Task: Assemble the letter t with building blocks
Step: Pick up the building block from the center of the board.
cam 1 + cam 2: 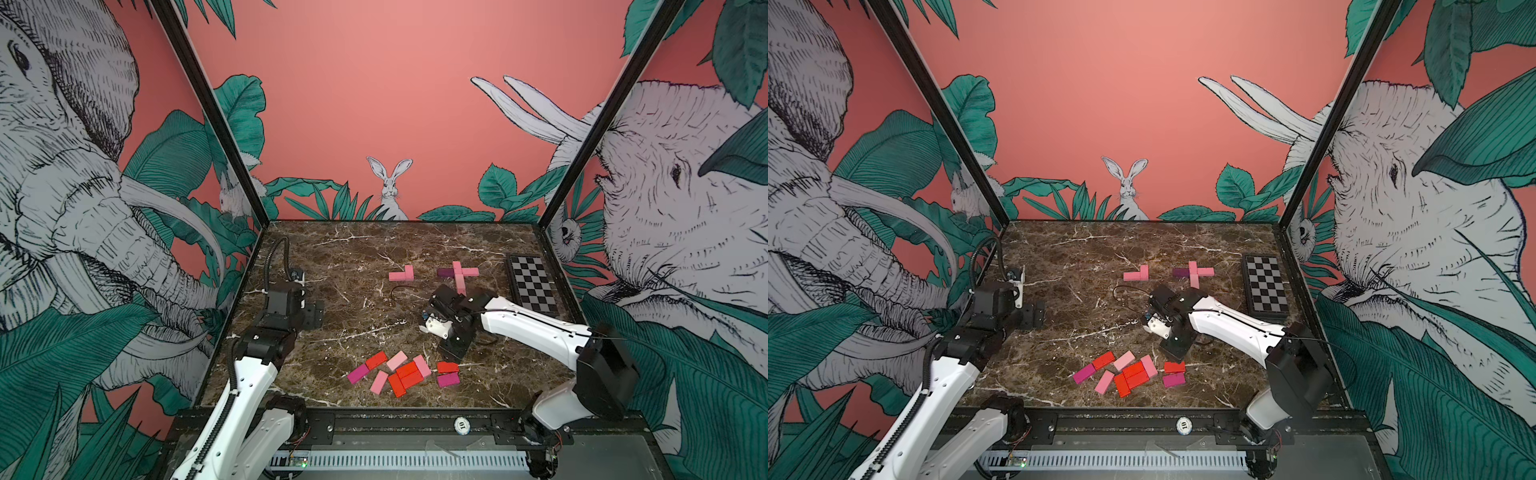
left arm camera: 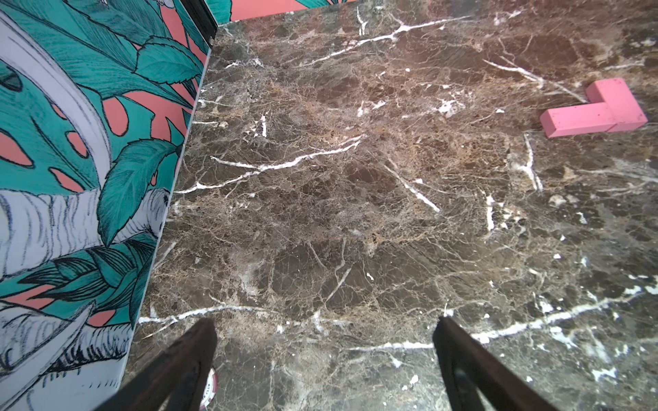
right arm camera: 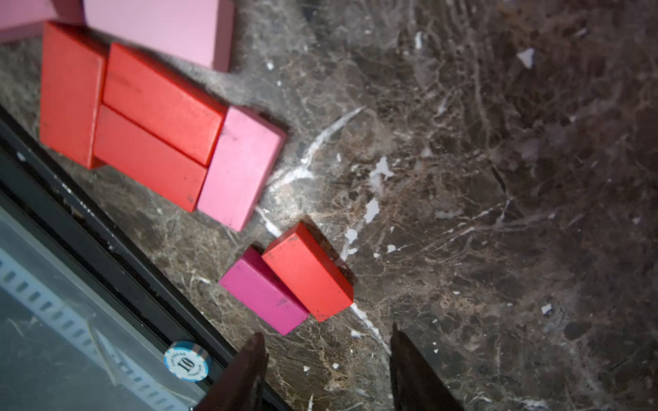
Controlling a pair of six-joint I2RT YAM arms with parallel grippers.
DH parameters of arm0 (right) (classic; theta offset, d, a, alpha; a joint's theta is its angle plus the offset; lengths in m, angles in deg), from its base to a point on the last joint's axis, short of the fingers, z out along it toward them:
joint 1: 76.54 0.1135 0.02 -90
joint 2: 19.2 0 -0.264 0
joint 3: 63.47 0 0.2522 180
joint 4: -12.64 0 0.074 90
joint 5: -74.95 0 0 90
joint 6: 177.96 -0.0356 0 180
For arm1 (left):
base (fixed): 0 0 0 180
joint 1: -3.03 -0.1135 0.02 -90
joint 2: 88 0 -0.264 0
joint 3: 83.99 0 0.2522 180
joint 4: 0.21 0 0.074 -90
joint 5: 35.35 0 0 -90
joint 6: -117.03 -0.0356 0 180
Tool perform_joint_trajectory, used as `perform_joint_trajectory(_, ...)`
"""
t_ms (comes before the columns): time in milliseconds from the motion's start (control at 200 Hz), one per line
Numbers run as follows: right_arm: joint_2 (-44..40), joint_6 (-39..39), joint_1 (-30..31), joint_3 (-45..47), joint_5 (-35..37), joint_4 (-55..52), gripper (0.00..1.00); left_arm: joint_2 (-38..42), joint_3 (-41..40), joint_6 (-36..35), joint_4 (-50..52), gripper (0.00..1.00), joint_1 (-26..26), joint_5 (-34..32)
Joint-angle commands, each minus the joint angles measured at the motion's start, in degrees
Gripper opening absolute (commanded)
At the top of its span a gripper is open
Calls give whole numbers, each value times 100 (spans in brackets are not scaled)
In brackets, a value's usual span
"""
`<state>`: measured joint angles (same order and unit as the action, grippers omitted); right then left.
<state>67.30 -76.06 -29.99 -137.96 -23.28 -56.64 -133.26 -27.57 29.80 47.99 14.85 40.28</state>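
Note:
Several loose building blocks (image 1: 403,374) (image 1: 1129,372) in red, pink and magenta lie near the table's front edge. Further back, pink blocks and a dark purple one form a cross shape (image 1: 458,274) (image 1: 1194,273), with a pink L of two blocks (image 1: 402,273) (image 2: 598,110) to its left. My right gripper (image 1: 452,353) (image 3: 325,338) points down just behind the pile, open and holding nothing. Just beyond its tips, a red block (image 3: 308,272) leans on a magenta block (image 3: 263,295). My left gripper (image 1: 316,313) (image 2: 325,323) hovers wide open over bare marble at the left.
A black-and-white checkered board (image 1: 534,282) lies along the right wall. A poker chip (image 1: 461,424) (image 3: 187,361) sits on the black front rail. The patterned left wall (image 2: 89,178) stands close to my left gripper.

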Motion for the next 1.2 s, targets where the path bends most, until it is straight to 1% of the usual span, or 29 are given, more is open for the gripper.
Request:
perform_joint_trajectory(0, -311, 1265, 50, 327, -100, -335, 55, 104, -46, -14, 103, 97, -11, -110)
perform_joint_trajectory(115, -549, 1654, 49, 600, -90, -150, 56, 112, -55, -28, 90, 97, -12, -141)
perform_joint_trajectory(255, -537, 1940, 57, 811, 13, 152, 56, 79, -47, -47, 82, 97, -8, -146)
perform_joint_trajectory(445, -218, 2024, 65, 840, -31, 678, 55, 72, -47, -46, 83, 97, -12, -154)
perform_joint_trajectory(600, 169, 2126, 83, 761, -73, 935, 53, 29, -38, -29, 95, 97, -10, -215)
perform_joint_trajectory(775, 371, 2229, 89, 832, -165, 1229, 53, 38, -43, -43, 87, 97, -18, -259)
perform_joint_trajectory(970, 473, 2203, 107, 813, -80, 1359, 51, 36, -47, -46, 81, 97, -12, -249)
perform_joint_trajectory(985, 608, 2211, 105, 816, -74, 1360, 51, 36, -47, -48, 83, 97, -12, -250)
perform_joint_trajectory(1030, 671, 2223, 118, 826, -47, 1360, 50, 34, -46, -54, 83, 97, -12, -250)
perform_joint_trajectory(1195, 676, 2279, 149, 852, -77, 1353, 50, 36, -47, -48, 90, 97, -12, -246)
